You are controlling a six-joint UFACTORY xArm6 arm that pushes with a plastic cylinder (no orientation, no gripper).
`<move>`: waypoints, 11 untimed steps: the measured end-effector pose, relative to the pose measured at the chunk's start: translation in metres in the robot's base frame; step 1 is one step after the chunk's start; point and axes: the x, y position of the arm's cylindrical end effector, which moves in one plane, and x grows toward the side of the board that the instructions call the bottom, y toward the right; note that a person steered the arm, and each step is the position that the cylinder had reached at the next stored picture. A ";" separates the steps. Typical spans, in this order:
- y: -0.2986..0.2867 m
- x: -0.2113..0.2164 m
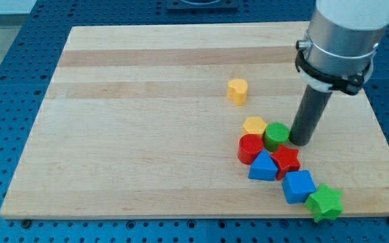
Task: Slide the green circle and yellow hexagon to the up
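Right now your tip [300, 142] touches the green circle [276, 136] beside the yellow hexagon [254, 125], near the table [147, 121] right edge; no gripper, nothing grasped. Risk: red cylinder [250, 148] and red star [287, 159] drag along.

The arm [346, 27] came in from the view's top right as a broad cylinder, pale silver-grey with a smooth, softly shining skin. A black clamp ring [334, 67] circled its lower edge, with a small lug sticking out on the view's left side and a thin white band just beneath it. Below that the body narrowed sharply into a straight dark rod [310, 111], matte charcoal, plain and unmarked, round in section. My tip [301, 142] was simply the rod's blunt flat end, the same dark colour.
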 end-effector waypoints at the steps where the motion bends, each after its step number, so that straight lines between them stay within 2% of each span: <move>1: 0.000 0.000; 6: 0.000 0.026; 7: -0.016 0.008; 9: -0.065 -0.063; 11: -0.065 -0.067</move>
